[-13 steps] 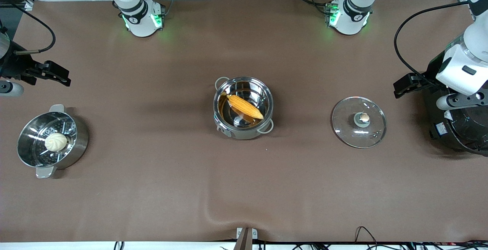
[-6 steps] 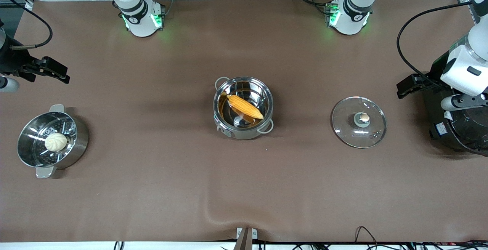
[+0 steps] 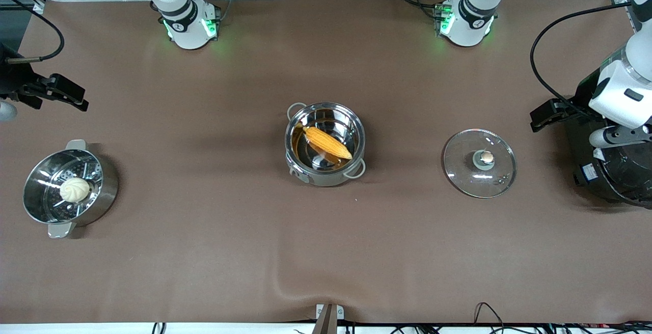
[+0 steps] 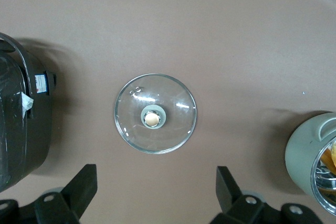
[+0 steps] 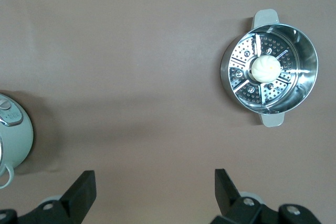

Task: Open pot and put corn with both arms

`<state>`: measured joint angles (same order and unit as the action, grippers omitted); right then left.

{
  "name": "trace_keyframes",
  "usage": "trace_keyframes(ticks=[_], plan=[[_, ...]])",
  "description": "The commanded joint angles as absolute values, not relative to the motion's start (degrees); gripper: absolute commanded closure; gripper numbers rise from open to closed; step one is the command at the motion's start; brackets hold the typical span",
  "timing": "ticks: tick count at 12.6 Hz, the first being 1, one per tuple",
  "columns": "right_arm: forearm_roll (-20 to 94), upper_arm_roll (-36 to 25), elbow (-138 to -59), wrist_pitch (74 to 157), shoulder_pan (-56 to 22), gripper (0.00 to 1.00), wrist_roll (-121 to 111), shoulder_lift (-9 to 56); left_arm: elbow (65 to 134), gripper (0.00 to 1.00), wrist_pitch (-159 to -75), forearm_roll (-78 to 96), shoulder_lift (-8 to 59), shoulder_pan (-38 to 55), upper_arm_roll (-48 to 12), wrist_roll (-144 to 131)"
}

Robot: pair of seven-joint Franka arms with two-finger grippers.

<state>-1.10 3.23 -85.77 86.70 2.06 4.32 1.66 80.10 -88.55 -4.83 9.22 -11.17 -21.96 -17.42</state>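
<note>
The shiny steel pot [image 3: 305, 171] stands open at the table's middle, with the yellow-orange corn [image 3: 327, 142] lying inside it. Its glass lid [image 3: 461, 168] with the copper knob lies flat on the table toward the left arm's end; it shows in the left wrist view [image 4: 173, 129]. My left gripper [image 3: 541, 118] is open and empty, up in the air beside the lid, its fingertips [image 4: 86, 182] wide apart. My right gripper [image 3: 69, 95] is open and empty, high over the right arm's end of the table, fingertips [image 5: 84, 187] wide apart.
A steel steamer pot [image 3: 104, 194] holding a white bun [image 3: 75, 190] stands at the right arm's end, also in the right wrist view [image 5: 307, 72]. A big black cooker [image 3: 619, 181] stands at the left arm's end, beside the lid.
My right gripper has stayed almost in place. My left gripper shifted slightly toward the cooker, then held. Pot, corn and lid have not moved.
</note>
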Motion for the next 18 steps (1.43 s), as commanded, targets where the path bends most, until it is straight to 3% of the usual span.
trace_keyframes(ticks=[1,10,18], plan=[[0.2,4.0,-85.3,85.9,3.3,0.00,4.8,1.1,79.9,0.00,-88.8,-4.3,9.0,-11.7,-22.0,-15.9],[0.2,4.0,-85.3,85.9,3.3,0.00,4.8,1.1,79.8,0.00,-88.1,-1.9,8.1,-13.7,-22.2,-12.9],[0.2,4.0,-85.3,85.9,3.3,0.00,4.8,1.1,79.6,0.00,-81.8,-4.9,4.7,-14.8,-22.2,-12.8]])
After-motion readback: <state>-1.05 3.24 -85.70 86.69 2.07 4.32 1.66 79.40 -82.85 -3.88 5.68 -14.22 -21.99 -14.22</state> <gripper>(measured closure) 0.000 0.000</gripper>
